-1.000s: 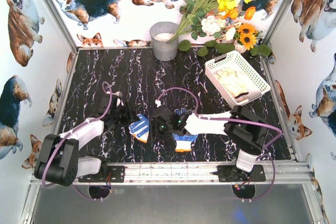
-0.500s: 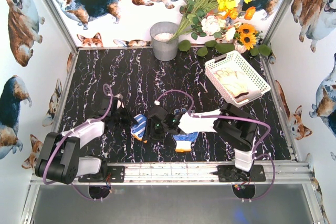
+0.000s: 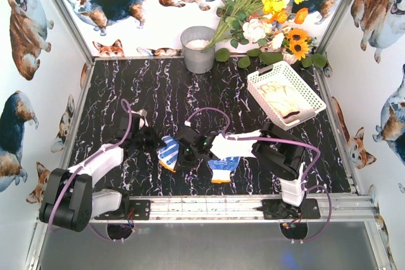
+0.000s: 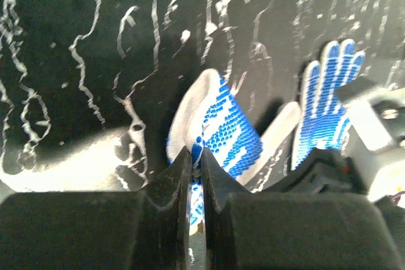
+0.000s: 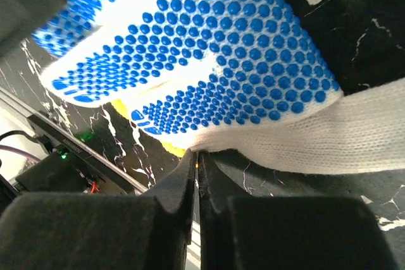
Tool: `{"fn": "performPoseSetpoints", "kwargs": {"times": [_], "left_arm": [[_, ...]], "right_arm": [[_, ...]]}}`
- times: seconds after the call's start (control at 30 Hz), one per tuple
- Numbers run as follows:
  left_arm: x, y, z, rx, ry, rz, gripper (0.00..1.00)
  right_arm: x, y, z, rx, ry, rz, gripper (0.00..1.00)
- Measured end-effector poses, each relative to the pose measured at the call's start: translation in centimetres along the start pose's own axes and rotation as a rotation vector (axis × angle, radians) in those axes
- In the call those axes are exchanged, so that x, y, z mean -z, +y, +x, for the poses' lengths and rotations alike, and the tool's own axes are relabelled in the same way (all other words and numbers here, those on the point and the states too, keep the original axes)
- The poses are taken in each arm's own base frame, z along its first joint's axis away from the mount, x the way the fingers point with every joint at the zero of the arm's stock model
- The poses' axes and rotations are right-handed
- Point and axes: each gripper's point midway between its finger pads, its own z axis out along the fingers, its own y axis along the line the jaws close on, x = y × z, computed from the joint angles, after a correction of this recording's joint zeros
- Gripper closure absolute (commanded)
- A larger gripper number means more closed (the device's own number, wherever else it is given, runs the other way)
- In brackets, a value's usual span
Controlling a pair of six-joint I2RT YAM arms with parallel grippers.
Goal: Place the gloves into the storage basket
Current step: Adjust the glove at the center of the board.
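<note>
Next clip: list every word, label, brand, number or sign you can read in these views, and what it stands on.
None can be read.
The blue-dotted gloves carry only dots, no lettering.
The storage basket and grey bucket show no label.
The walls show corgi pictures without words.
The board with the green light in the right wrist view is too dark and blurred to show any marking.

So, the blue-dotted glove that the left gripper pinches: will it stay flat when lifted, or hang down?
It will probably hang limp: the glove is thin knit and already curls where the left gripper pinches its edge. It looks light, so that small pinch likely holds it. The blue dots may add grip, so slipping seems unlikely.
</note>
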Motion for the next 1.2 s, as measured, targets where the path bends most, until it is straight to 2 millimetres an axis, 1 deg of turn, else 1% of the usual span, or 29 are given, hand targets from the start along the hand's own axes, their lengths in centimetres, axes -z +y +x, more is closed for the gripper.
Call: {"fn": "performPoseSetpoints", "kwargs": {"times": [0.2, 0.33, 0.37, 0.43, 0.5, 0.6, 0.67, 0.73, 0.8, 0.87, 0.93, 0.97, 1.03, 1.1, 1.2], "left_arm": [[0.7, -3.2, -2.3, 0.002, -0.035, 0.078, 1.00], [0.5, -4.9, -3.8, 0.021, -0.054, 0.124, 0.99], [0.3, -5.2, -4.2, 0.029, -0.058, 0.133, 0.96], [-0.3, -5.4, -4.6, 0.044, -0.057, 0.141, 0.84], [-1.2, -5.3, -4.8, 0.061, -0.052, 0.140, 0.73], [-2.6, -4.9, -5.1, 0.083, -0.043, 0.131, 0.52], [-3.2, -4.6, -5.2, 0.084, -0.044, 0.121, 0.42], [-3.1, -4.5, -5.6, 0.071, -0.058, 0.105, 0.35], [-2.6, -4.5, -6.2, 0.046, -0.086, 0.088, 0.30], [-1.6, -4.4, -6.6, 0.013, -0.118, 0.065, 0.28], [-0.2, -4.3, -6.6, -0.019, -0.146, 0.048, 0.28], [0.5, -4.3, -6.5, -0.035, -0.157, 0.044, 0.29], [1.5, -3.7, -5.4, -0.052, -0.157, 0.037, 0.32], [2.1, -2.6, -3.4, -0.057, -0.121, 0.024, 0.39], [2.2, -0.7, 0.6, -0.042, -0.010, 0.001, 0.48]], "right_arm": [[0.2, -0.2, 0.2, 0.034, 0.009, -0.006, 1.00], [0.8, -0.8, 0.9, 0.051, 0.028, -0.009, 1.00], [1.1, -1.0, 1.1, 0.055, 0.034, -0.013, 1.00], [1.5, -1.5, 1.6, 0.060, 0.042, -0.014, 1.00], [1.9, -1.9, 1.8, 0.064, 0.047, -0.015, 1.00], [2.2, -2.2, 2.2, 0.066, 0.054, -0.018, 1.00], [2.3, -2.3, 2.3, 0.066, 0.058, -0.019, 1.00], [2.3, -2.3, 2.3, 0.066, 0.058, -0.020, 1.00], [2.3, -2.2, 2.3, 0.067, 0.059, -0.023, 1.00], [2.4, -2.2, 2.4, 0.067, 0.060, -0.025, 1.00], [2.4, -2.3, 2.4, 0.067, 0.061, -0.027, 1.00], [2.4, -2.2, 2.4, 0.067, 0.062, -0.028, 1.00], [2.4, -2.2, 2.5, 0.068, 0.063, -0.031, 1.00], [2.4, -2.2, 2.5, 0.068, 0.065, -0.034, 1.00], [2.4, -2.1, 2.5, 0.067, 0.066, -0.038, 1.00]]}}
